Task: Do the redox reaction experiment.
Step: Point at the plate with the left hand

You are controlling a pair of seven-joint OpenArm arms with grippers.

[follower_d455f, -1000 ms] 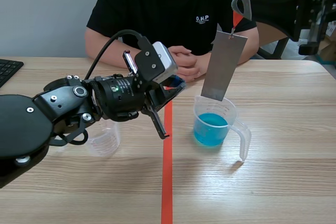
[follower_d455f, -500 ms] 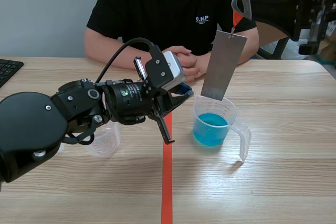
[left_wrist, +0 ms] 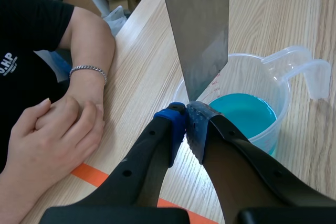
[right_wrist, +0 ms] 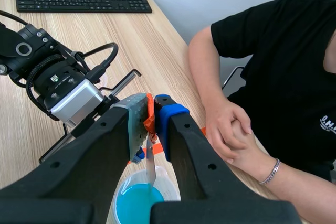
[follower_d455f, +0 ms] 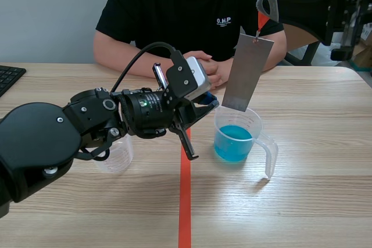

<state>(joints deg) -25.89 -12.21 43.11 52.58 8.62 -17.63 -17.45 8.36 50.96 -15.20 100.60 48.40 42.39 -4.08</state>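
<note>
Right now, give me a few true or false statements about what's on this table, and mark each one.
The jug holds blue liquid. True.
The metal strip lies flat on the table. False: it hangs upright over the jug, from an orange tab in the right gripper.
The person's hands are clasped together. True.
The clear cup beside the left arm is full of blue liquid. False: it looks empty.
</note>
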